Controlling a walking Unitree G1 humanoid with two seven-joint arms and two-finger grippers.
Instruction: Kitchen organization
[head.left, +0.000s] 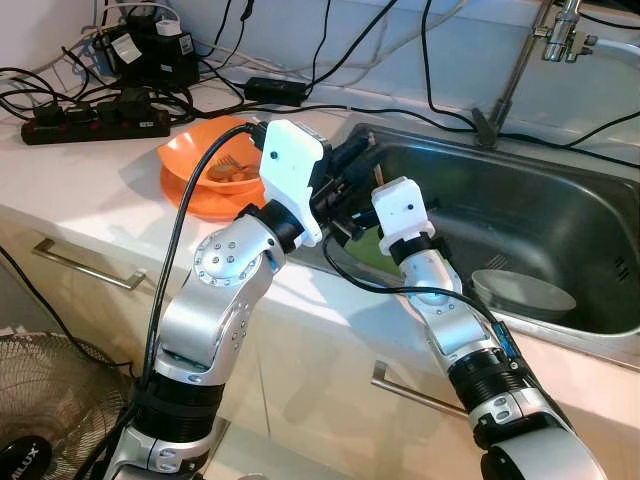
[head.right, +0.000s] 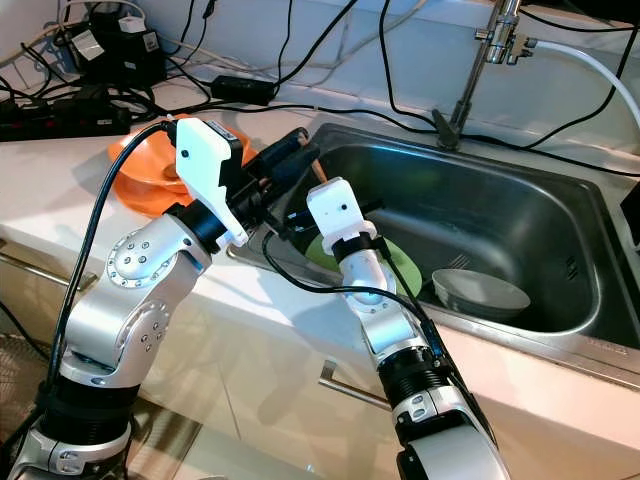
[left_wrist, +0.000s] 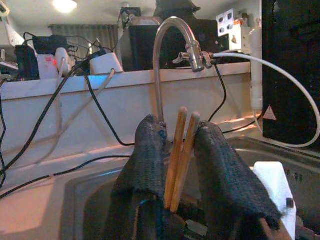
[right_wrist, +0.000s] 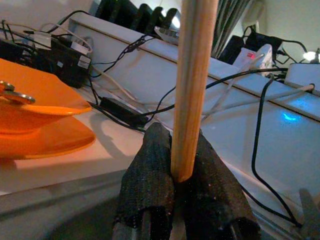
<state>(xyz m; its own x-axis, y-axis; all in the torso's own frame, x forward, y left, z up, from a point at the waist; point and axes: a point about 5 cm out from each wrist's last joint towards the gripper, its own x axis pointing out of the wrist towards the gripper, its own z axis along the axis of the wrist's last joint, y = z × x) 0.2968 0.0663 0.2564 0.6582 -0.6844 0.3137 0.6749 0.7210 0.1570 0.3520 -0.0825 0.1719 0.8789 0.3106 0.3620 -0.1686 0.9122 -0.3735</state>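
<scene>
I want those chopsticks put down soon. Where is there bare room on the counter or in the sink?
Free: the sink floor behind the grey bowl toward the faucet, and the counter strip between the power strip and orange bowl. Crowded: the sink's near-left corner, where both grippers hold chopsticks above the green plate.

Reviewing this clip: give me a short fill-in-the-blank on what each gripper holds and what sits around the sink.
The left gripper is shut on a pair of wooden ____.
The right gripper clamps one wooden stick over the ____.
The bowl on the counter is ____ in colour.
In the sink lies a grey ____.

Missing: chopsticks; sink; orange; bowl
</scene>
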